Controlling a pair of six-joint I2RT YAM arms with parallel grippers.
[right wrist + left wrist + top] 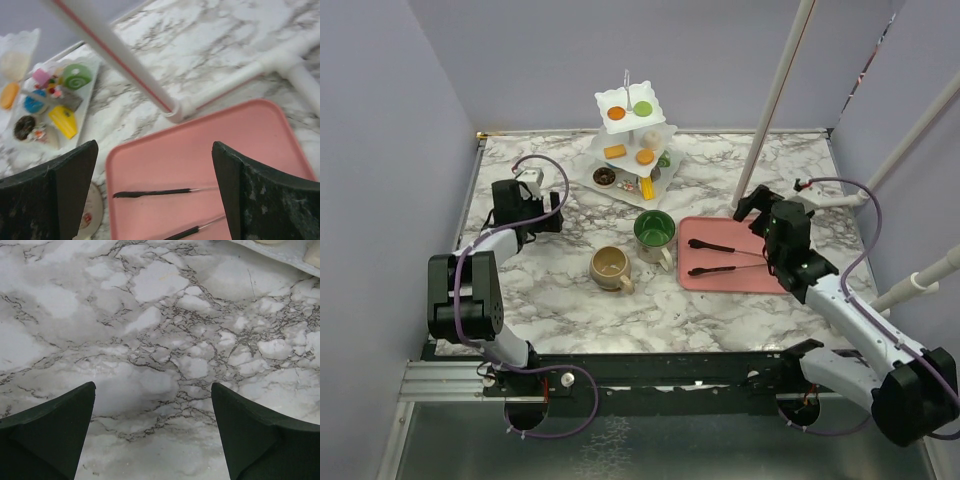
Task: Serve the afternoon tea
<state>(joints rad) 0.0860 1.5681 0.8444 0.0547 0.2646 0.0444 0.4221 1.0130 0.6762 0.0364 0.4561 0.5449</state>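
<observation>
the left arm (468, 292) and right arm (850, 312) are black-jointed with pale grey links, each with a looping purple cable (873, 215). the left tool (152, 432) and right tool (155, 195) carry dark, wedge-shaped fingers (50, 435).

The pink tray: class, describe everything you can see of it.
The pink tray is a shallow rectangle with rounded corners and a raised rim, smooth like plastic. It lies flat on the marble table, right of the green-inside mug. One pair of black-tipped tongs lies on it, its two arms spread open.
</observation>
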